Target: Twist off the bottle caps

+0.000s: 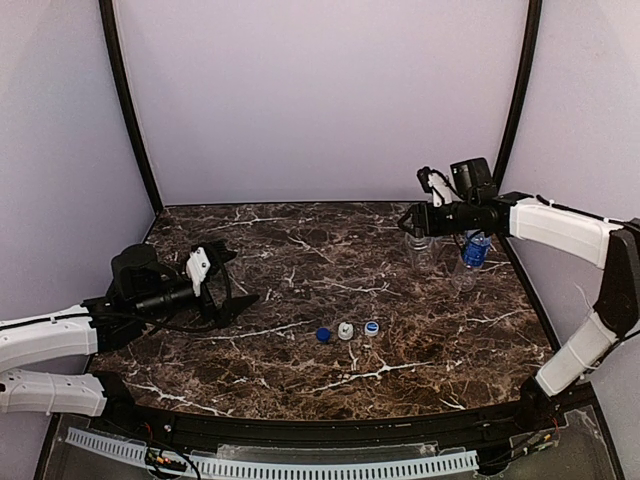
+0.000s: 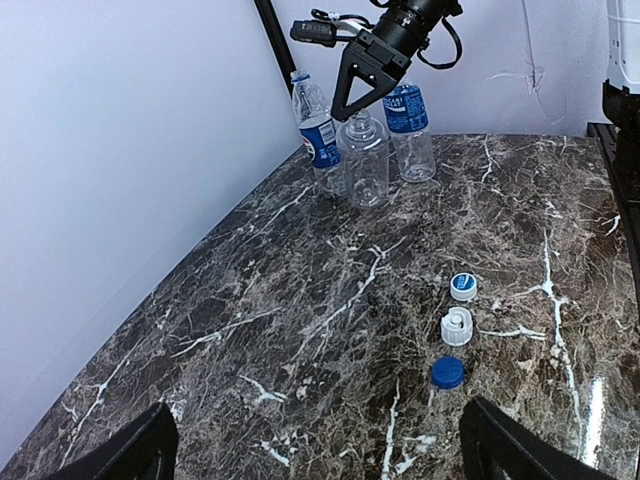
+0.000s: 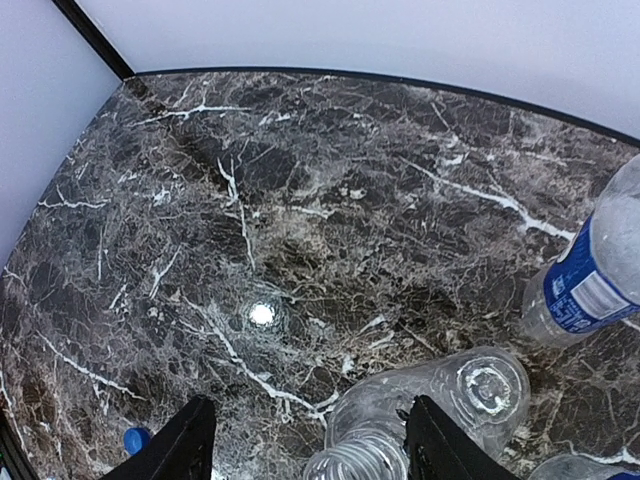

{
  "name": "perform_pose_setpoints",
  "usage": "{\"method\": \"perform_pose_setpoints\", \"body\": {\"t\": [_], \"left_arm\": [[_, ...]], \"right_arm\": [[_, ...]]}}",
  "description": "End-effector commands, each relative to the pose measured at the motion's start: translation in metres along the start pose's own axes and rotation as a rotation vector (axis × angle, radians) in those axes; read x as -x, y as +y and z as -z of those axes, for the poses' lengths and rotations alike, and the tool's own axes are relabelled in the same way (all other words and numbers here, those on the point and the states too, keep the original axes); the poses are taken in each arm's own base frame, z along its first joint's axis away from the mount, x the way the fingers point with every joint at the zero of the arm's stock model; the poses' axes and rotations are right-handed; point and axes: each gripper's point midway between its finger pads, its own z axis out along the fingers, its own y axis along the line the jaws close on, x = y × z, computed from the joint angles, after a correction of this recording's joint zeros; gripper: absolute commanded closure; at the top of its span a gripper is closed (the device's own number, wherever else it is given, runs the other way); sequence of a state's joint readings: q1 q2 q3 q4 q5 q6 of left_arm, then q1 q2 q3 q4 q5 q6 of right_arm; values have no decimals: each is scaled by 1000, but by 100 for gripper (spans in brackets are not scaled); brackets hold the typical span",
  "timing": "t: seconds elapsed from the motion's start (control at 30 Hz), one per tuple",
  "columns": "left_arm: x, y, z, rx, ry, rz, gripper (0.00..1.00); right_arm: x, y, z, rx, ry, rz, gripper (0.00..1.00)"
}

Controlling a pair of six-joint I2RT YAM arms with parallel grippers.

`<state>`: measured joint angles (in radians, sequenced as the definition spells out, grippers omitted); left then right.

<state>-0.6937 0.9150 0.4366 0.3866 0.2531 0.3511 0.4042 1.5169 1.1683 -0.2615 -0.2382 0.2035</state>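
Note:
Three caps lie in a row on the marble table (image 1: 300, 250): dark blue (image 1: 323, 335), white (image 1: 345, 331), pale blue-and-white (image 1: 371, 327). They also show in the left wrist view: dark blue (image 2: 447, 372), white (image 2: 456, 326), pale blue-and-white (image 2: 463, 286). Three uncapped bottles stand at the back right: Pepsi-labelled (image 2: 317, 138), unlabelled (image 2: 365, 165), water-labelled (image 2: 410, 125). My right gripper (image 1: 410, 222) is open and empty just above the unlabelled bottle (image 3: 440, 400), its fingers on either side of the mouth. My left gripper (image 1: 228, 290) is open and empty, left of the caps.
Lilac walls and black corner posts (image 1: 130, 110) close in the table on three sides. A blue-labelled bottle (image 3: 590, 275) leans in at the right of the right wrist view. The table's near edge carries a black rail (image 1: 330, 425).

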Motion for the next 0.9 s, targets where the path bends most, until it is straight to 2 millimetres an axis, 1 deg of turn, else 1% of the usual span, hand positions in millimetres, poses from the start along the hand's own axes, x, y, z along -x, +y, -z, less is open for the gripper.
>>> {"method": "perform_pose_setpoints", "body": {"t": [0.0, 0.23, 0.43, 0.7, 0.77, 0.87], "left_arm": [[-6, -3, 1, -12, 10, 6, 1], [-6, -4, 1, -16, 10, 10, 1], [-6, -4, 1, -18, 11, 10, 1], [-6, -5, 1, -23, 11, 11, 1], [-6, -6, 1, -25, 11, 12, 1], [-6, -6, 1, -29, 8, 13, 1]], "right_arm": [[2, 7, -12, 49, -21, -19, 36], [-1, 1, -16, 24, -13, -24, 35], [-7, -14, -21, -40, 7, -44, 26], [-8, -26, -18, -104, 5, -51, 22], [-7, -27, -16, -108, 1, -44, 19], [-9, -27, -17, -110, 8, -36, 11]]}}
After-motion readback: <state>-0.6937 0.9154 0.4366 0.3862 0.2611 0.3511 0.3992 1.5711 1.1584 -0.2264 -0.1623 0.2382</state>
